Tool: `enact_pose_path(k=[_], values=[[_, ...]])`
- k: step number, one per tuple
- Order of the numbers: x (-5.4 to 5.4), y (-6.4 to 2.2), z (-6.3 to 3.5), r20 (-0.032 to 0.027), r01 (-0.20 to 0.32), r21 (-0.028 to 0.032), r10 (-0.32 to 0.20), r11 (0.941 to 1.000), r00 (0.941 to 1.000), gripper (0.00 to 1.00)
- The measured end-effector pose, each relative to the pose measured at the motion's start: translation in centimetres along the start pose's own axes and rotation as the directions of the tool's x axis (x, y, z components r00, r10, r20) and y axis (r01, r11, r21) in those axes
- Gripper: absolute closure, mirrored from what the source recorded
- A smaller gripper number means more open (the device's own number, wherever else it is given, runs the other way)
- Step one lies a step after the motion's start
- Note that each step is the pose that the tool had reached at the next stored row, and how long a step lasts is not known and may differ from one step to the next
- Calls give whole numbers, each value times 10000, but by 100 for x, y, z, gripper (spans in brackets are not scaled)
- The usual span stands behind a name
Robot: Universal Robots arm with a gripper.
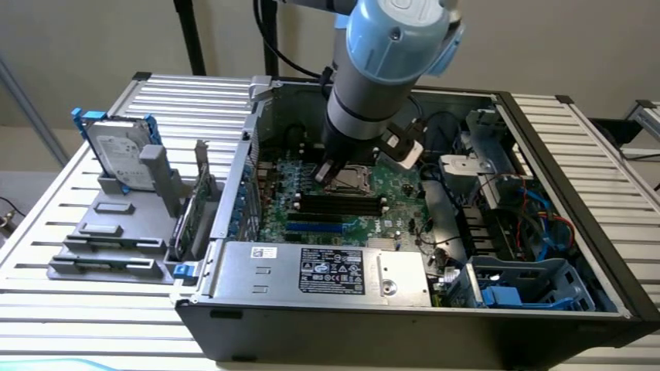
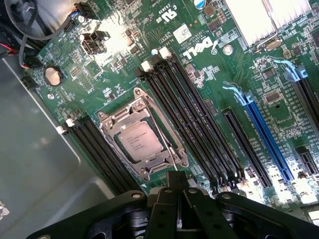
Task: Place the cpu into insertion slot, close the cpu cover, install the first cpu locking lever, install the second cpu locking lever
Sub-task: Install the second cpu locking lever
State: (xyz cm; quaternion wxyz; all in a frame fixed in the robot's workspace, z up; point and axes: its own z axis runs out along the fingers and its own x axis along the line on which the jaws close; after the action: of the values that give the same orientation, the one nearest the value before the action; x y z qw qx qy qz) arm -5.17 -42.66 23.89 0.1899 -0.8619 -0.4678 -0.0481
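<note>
Hanging low inside the open computer case (image 1: 577, 255), the gripper (image 2: 177, 181) has its fingers pressed together with nothing between them. The cpu (image 2: 135, 140) already sits in the insertion slot (image 2: 172, 160), framed by the cpu cover (image 2: 115, 121) lying flat around it, just beside the fingertips at about their eleven o'clock in the wrist view. Black memory slots (image 2: 192, 119) run alongside on the green board (image 2: 99, 74).
</note>
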Motion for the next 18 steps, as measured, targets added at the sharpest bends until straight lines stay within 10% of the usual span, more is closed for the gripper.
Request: enact_pose_path(k=[18], values=[[-96, -13, 181, -47, 36, -121, -37, 9999, 10000, 89]])
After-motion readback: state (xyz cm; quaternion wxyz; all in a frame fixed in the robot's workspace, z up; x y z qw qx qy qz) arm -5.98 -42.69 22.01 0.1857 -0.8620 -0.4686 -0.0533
